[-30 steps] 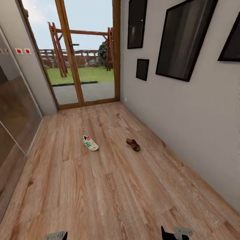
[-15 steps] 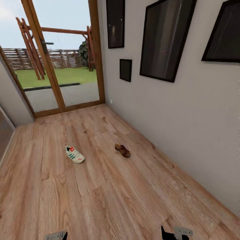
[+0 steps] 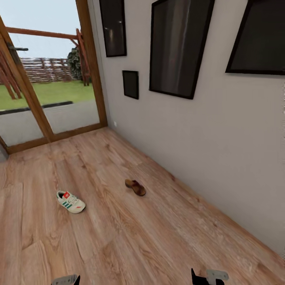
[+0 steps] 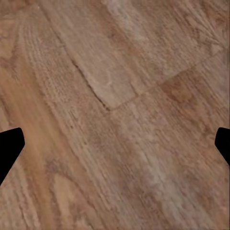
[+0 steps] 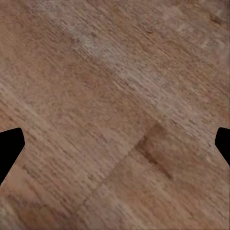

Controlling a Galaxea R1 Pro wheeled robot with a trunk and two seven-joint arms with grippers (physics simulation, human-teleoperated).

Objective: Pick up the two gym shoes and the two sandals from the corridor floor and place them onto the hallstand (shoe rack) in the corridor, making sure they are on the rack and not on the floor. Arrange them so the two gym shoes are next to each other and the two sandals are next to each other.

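One gym shoe (image 3: pixel 71 201) lies flat on the corridor floor (image 3: pixel 130 241), out in the open middle of the planks, well apart from the right-hand wall (image 3: pixel 221 158). It is white with green side stripes and a red patch on the tongue, and its length runs at a slant across the plank lines. One sandal (image 3: pixel 135 187), brown with a dark sole, lies on the same floor nearer that wall, though not touching it. The shoe and the sandal are well apart from each other, with bare planks between them.

At the far end of the corridor stands a wood-framed glass door (image 3: pixel 47 99), through which grass and a wooden fence show. On the off-white wall hang black-framed pictures (image 3: pixel 178 47), one small and several large.

At the near edge of the head view, the tips of both arms just reach into sight: the left gripper (image 3: pixel 65 280) and the right gripper (image 3: pixel 209 276), both low over the floor.

In the left wrist view, the left gripper (image 4: pixel 115 143) has its jaws spread wide, the dark fingertips (image 4: pixel 9 146) at opposite sides with only wood grain between them. In the right wrist view, the right gripper (image 5: pixel 115 143) likewise has its jaws spread wide over bare planks, its fingertips (image 5: pixel 9 146) holding nothing.
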